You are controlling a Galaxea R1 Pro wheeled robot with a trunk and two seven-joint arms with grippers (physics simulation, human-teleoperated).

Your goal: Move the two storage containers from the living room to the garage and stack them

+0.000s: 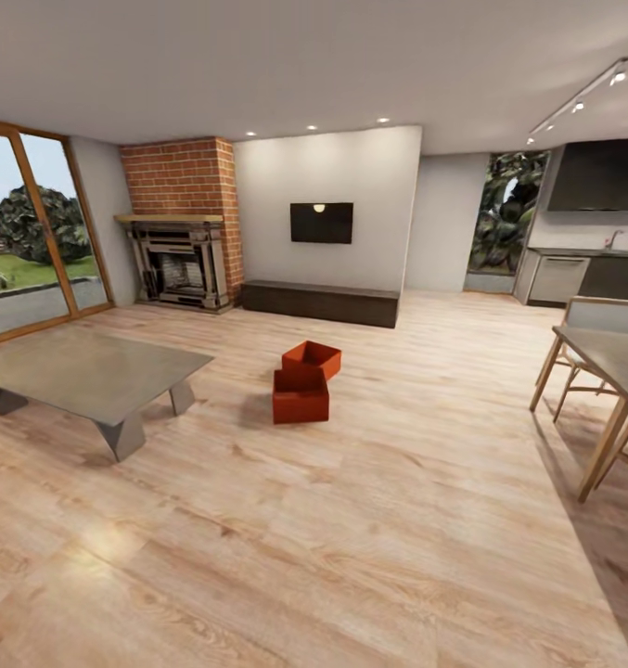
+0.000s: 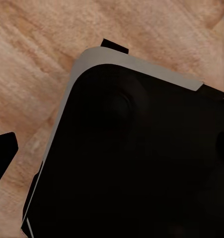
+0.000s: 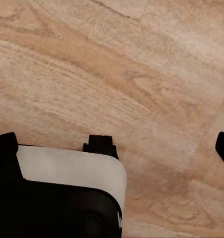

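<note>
Two orange-red containers, near point(image 1: 301, 396) and far point(image 1: 312, 358): set touching on the living-room plank floor point(image 1: 369, 520), well ahead, beside the low table point(image 1: 91, 371). Gripper states: cannot be told. Risk judged: one bin may be knocked askew while its neighbour is grasped.

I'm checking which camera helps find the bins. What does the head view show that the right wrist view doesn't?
Head view alone: the two storage containers, near one and far one, touching on the floor, plus the fireplace, TV, low cabinet and grey coffee table. Right wrist view alone: a black and white part of the robot's body from close above. Both share the pale wood-plank floor.
</note>
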